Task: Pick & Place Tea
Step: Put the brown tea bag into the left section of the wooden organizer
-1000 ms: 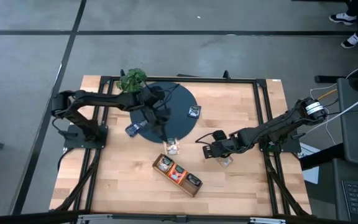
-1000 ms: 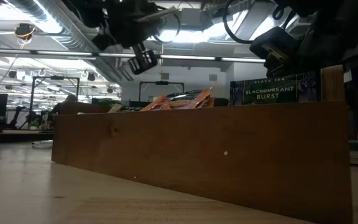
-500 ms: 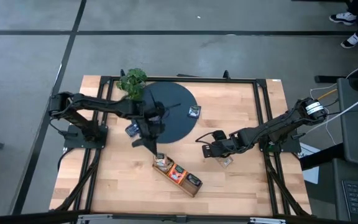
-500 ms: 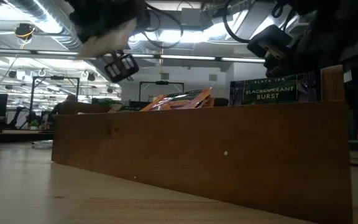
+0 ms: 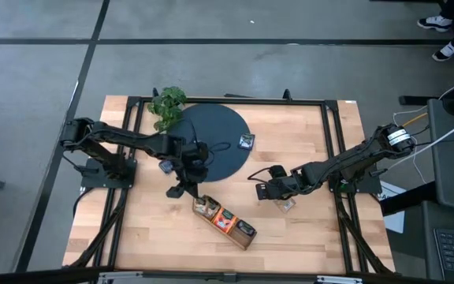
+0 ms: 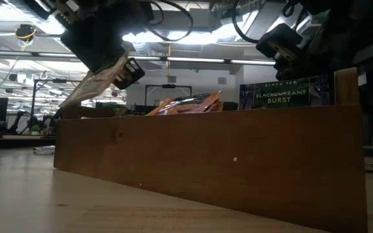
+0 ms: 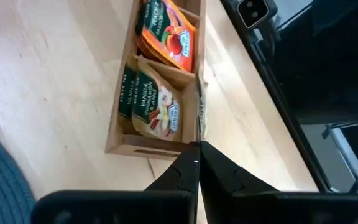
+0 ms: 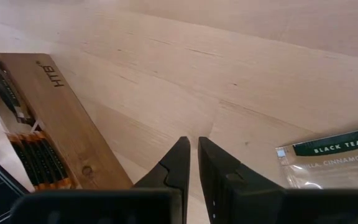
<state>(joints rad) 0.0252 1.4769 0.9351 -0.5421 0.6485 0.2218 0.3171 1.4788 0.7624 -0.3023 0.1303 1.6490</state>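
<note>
Above the wooden tray's (image 5: 225, 223) end slot, my left claw (image 7: 197, 149) pinches a beige tea bag (image 7: 200, 116) edge-on. Three slots already hold tea; a blue bag (image 5: 246, 141) and a dark one at the mat's edges and a beige one beside my empty, nearly closed right claw (image 8: 194, 144) remain.

A leafy plant (image 5: 166, 103) touches the dark round mat (image 5: 215, 134); a wooden tray (image 5: 225, 222) lies near

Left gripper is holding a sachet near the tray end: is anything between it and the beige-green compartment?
Nothing visible. The left gripper holds the sachet edge-on just beside the tray, next to the end compartment, which already holds beige-green sachets.
</note>
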